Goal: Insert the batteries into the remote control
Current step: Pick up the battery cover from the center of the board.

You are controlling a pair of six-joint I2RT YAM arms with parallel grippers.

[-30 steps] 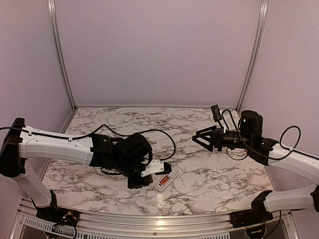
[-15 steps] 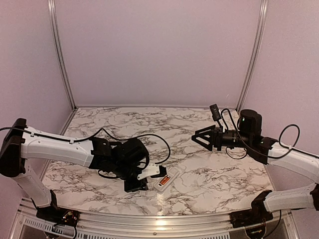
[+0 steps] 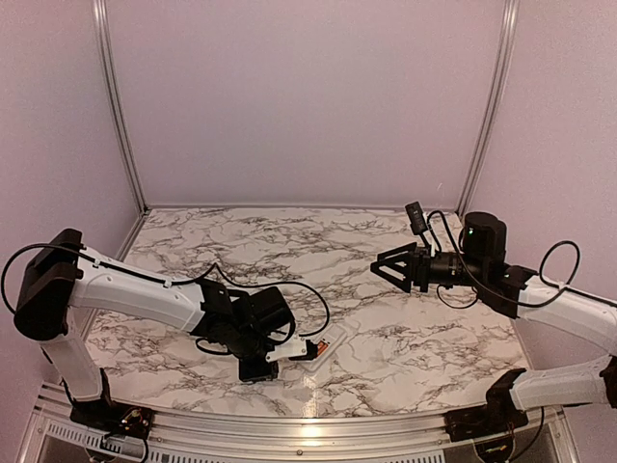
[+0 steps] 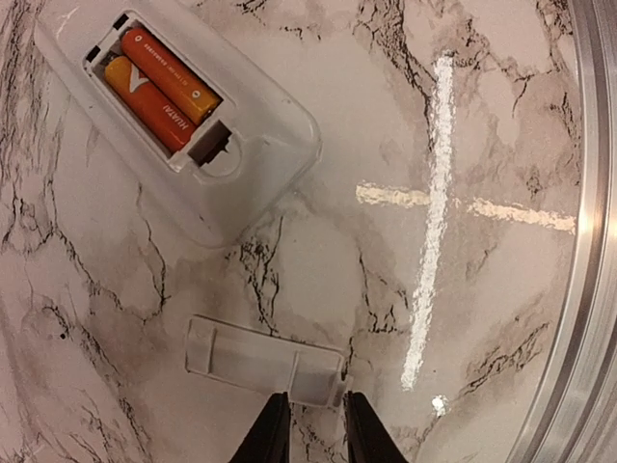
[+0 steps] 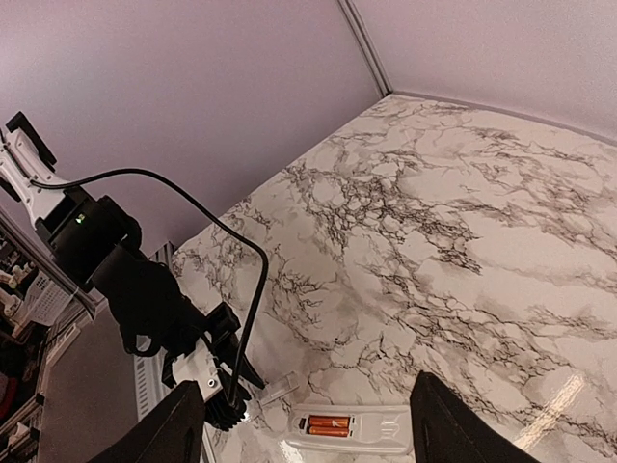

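The white remote control (image 4: 241, 145) lies back-up on the marble, and both orange-red batteries (image 4: 159, 87) sit side by side in its open recess. They also show in the right wrist view, the remote control (image 5: 376, 429) with the batteries (image 5: 329, 422). A loose clear battery cover (image 4: 241, 352) lies flat just in front of the remote. My left gripper (image 4: 314, 420) is low over the cover's near right corner, its fingers a narrow gap apart with marble showing between them. My right gripper (image 3: 378, 267) hangs open in the air to the right, holding nothing.
The table's metal front rail (image 4: 578, 289) runs close in front of the left gripper. The left arm's black cable (image 5: 253, 289) loops over the marble behind the remote. Purple walls enclose the table on three sides.
The left gripper has dropped lower and drawn back from the remote to the loose cover. Its fingers, shut a second ago, now stand slightly apart. The right arm has hardly moved.
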